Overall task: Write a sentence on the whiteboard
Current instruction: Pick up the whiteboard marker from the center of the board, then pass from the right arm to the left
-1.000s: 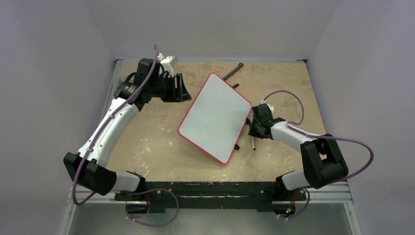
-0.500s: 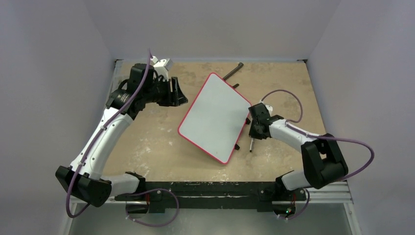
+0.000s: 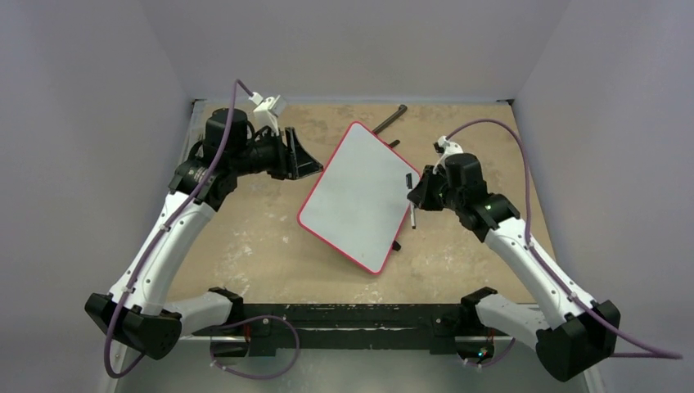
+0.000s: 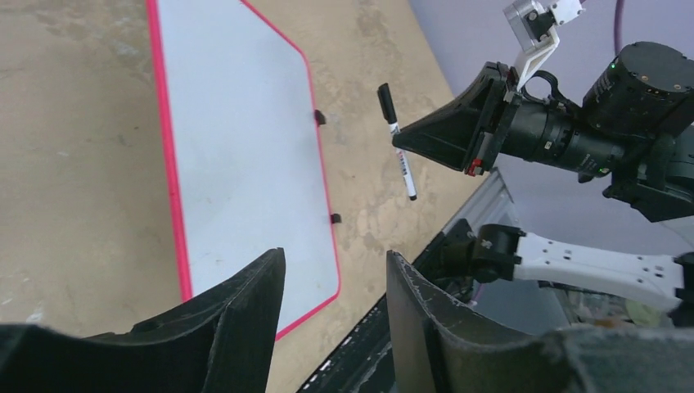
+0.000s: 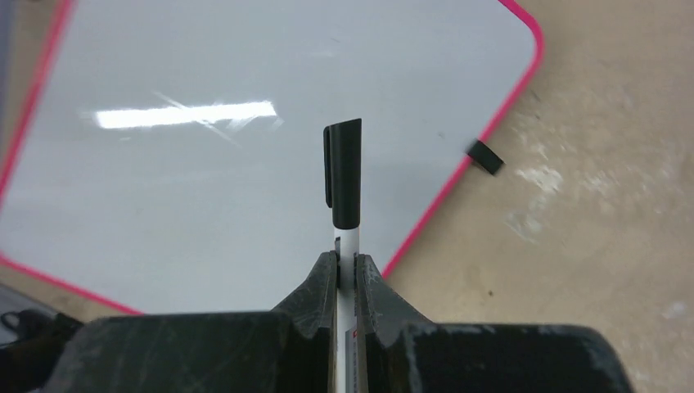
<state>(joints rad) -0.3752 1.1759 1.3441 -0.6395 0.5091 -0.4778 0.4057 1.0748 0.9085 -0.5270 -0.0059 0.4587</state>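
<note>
Right wrist, marker (image 5: 344,176) barrel visible within claw (image 5: 344,262)

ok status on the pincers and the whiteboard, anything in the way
Right pincer shut on capped marker. Left pincer open, empty. Whiteboard blank. Nothing lying on it.

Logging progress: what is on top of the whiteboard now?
The whiteboard is bare: no writing, only glare. The right gripper holds a capped marker by its edge. Underneath, small black clips peek out; the rest is covered.
</note>
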